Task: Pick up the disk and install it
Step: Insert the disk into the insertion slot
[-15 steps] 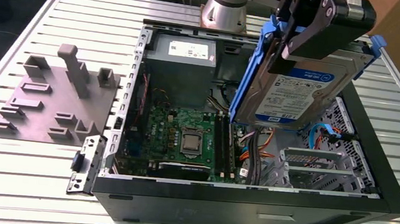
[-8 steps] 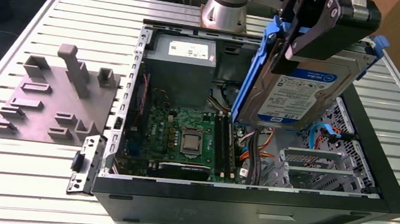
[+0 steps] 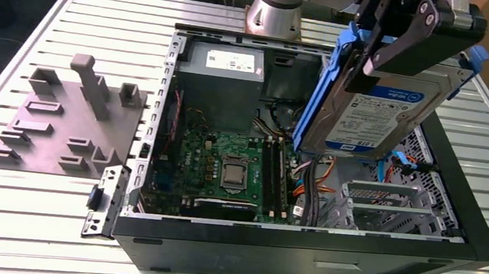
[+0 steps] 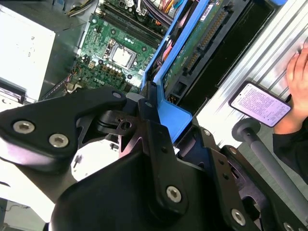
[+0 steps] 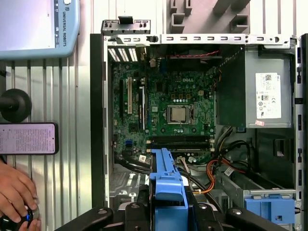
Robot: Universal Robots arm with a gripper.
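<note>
The disk [image 3: 370,119], a silver drive with a white-and-blue label in a blue carrier frame, hangs tilted on edge above the open computer case [image 3: 305,250], over the side at the exterior view's right. My gripper [image 3: 389,49] is shut on its upper edge, black fingers [image 3: 413,33] clamping the blue frame. In the second wrist view the disk's blue frame [image 4: 179,117] runs away from the gripper [image 4: 150,107]. The first wrist view has the disk's blue frame [image 5: 168,191] end-on between the black fingers [image 5: 139,211], above the case's cables.
Inside the case lie a green motherboard [image 3: 223,168], a grey power supply [image 3: 226,68] and a metal drive cage [image 3: 390,206]. A grey fixture plate [image 3: 66,126] sits at the exterior view's left. A person's hand [image 5: 14,192], a phone [image 5: 29,138] and a tablet-like pendant [image 5: 33,24] lie beside the case.
</note>
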